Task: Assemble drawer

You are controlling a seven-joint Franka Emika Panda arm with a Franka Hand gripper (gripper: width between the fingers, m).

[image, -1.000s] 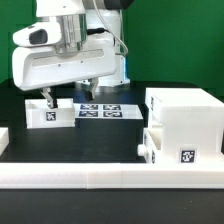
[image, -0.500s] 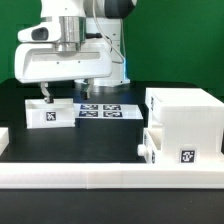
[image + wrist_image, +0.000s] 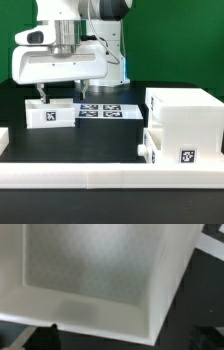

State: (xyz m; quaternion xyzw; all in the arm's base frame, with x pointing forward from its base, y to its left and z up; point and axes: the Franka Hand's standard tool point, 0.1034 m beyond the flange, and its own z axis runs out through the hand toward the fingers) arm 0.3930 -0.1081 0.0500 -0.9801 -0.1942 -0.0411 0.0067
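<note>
A small white drawer tray (image 3: 50,113) with a tag on its front stands at the exterior view's left. My gripper (image 3: 62,93) hangs right over it, open, with one fingertip (image 3: 42,96) about a third of the way in from the tray's left end and the other past its right end. In the wrist view the tray's hollow inside (image 3: 95,269) fills the picture, and my gripper (image 3: 125,339) straddles its near wall without gripping it. The large white housing (image 3: 185,115) stands at the exterior view's right. A second tray (image 3: 150,146) sits low at the housing's left side.
The marker board (image 3: 105,110) lies flat just right of the small tray. A long white border bar (image 3: 110,176) runs along the front, and another white bar (image 3: 3,140) lies at the left edge. The robot's white base (image 3: 70,65) stands behind the tray.
My gripper has moved a little toward the exterior view's left, over the small tray. The tray, the housing and the second tray have not moved.
</note>
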